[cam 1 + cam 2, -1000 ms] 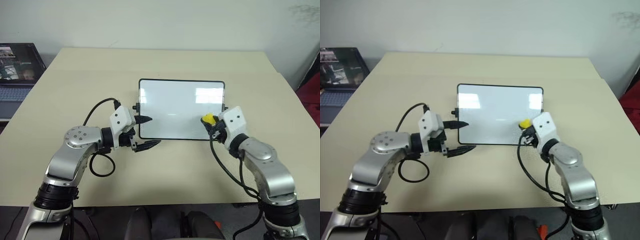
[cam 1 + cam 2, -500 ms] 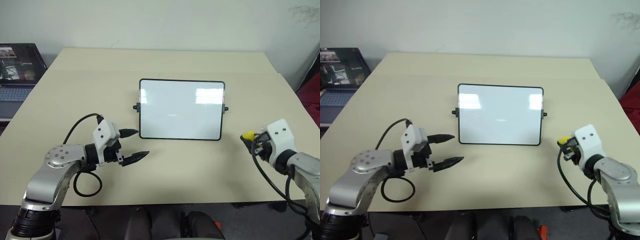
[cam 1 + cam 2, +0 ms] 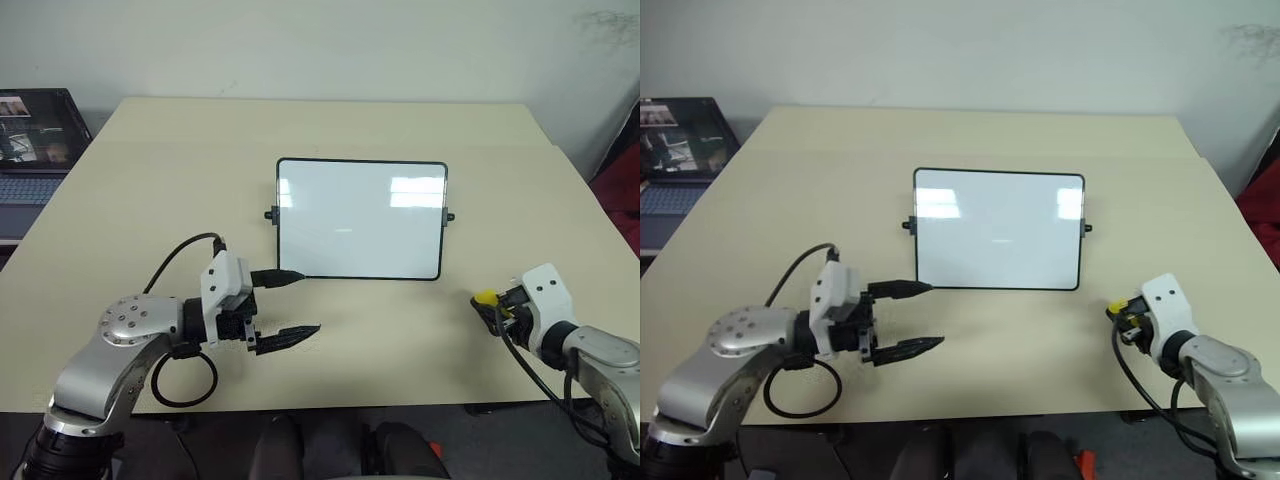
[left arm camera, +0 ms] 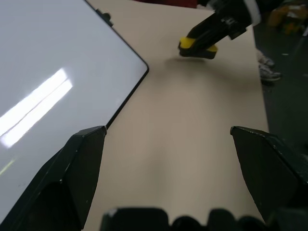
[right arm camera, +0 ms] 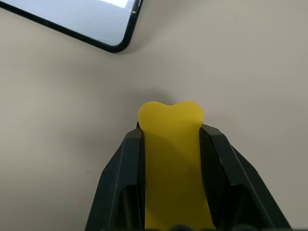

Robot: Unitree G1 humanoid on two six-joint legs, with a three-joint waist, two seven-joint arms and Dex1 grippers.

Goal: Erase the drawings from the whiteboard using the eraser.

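Your right claw (image 3: 487, 300), at the lower right of the frame, is clenched on the eraser (image 3: 485, 297), whose yellow end sticks out past the fingertips, low over the counter (image 3: 150, 170). Your left claw (image 3: 290, 305), lower left, stands released, holding nothing, its upper finger tip at the whiteboard's (image 3: 360, 218) lower left corner. The whiteboard lies mid-frame, its surface looking clean.

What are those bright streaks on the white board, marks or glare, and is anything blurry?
Glare: in the left eye view the whiteboard mirrors ceiling lights as pale patches near its top edge; in the left wrist view the same reflection runs as a bright diagonal streak. No drawings are visible on it. In the right wrist view the eraser sits close and soft-edged, casting a faint shadow on the table.
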